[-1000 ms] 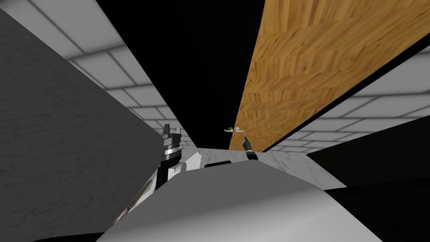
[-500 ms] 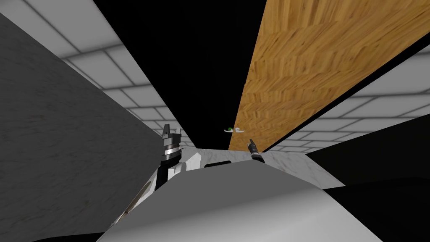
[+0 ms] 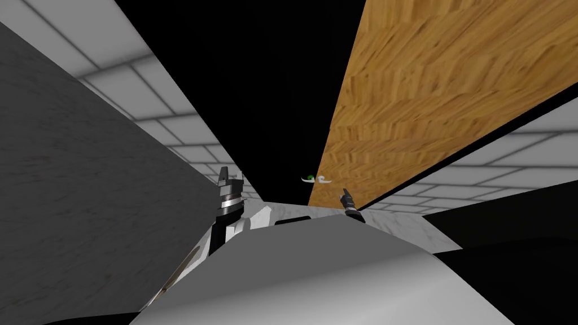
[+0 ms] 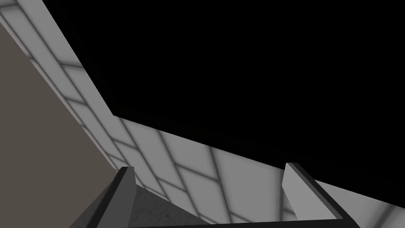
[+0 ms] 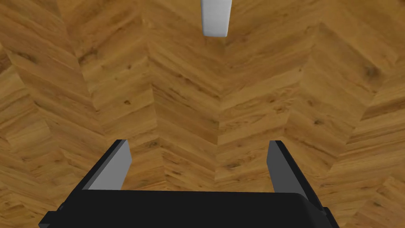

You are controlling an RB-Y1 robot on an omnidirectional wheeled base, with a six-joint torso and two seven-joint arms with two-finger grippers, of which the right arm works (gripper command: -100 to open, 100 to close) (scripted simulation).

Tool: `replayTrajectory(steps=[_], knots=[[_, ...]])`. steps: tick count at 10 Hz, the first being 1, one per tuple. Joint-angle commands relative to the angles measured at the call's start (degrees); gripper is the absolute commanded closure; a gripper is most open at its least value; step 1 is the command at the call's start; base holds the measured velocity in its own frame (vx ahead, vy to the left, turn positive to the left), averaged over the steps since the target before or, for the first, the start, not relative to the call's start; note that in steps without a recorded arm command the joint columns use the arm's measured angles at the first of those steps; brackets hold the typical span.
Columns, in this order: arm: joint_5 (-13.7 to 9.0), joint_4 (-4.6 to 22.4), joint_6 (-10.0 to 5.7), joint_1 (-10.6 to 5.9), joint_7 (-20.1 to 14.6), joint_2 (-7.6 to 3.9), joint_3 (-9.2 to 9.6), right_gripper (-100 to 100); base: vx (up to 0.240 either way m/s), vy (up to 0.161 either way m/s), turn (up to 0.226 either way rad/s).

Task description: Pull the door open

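The wooden door (image 3: 429, 96) is shut, with a black area to its left. Its pale lever handle (image 3: 323, 180) sticks out at the door's near edge, with a small green mark beside it. My right gripper (image 3: 342, 195) is just below and right of the handle, close to the door face, open and holding nothing. The right wrist view looks flat onto the wood-grain door (image 5: 190, 91), with the end of the grey handle (image 5: 215, 18) ahead of the open right gripper (image 5: 197, 162). My left gripper (image 3: 231, 176) is raised at the left, open (image 4: 209, 178).
A dark grey wall (image 3: 84, 186) runs close along my left. White tiled wall (image 3: 186, 132) lies beyond it and also right of the door (image 3: 508, 163). A pale marbled floor strip (image 3: 406, 223) lies below the door.
My right gripper has slid right and slightly down, away from the handle. My head's view of the door has shifted a little. The left arm has stayed put.
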Motion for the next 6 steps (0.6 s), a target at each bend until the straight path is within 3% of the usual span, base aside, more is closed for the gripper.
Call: replayTrajectory(steps=[1,2,4,5,6], knots=[[0.16,-0.15,-0.20,-0.81,-0.19,0.40,0.54,-100,0.177,-0.070,0.137],[0.49,-0.41,-0.40,-1.78,-0.28,1.03,1.35,-100,0.193,-0.051,0.184],[1.10,-1.00,-0.65,-3.30,-0.32,2.16,2.77,-100,0.202,0.052,0.170],[0.89,-1.54,-0.31,-2.29,-0.34,1.78,2.29,-100,0.083,0.040,0.027],[0.89,-1.54,-0.31,-2.29,-0.34,1.78,2.29,100,-0.008,-0.006,-0.024]])
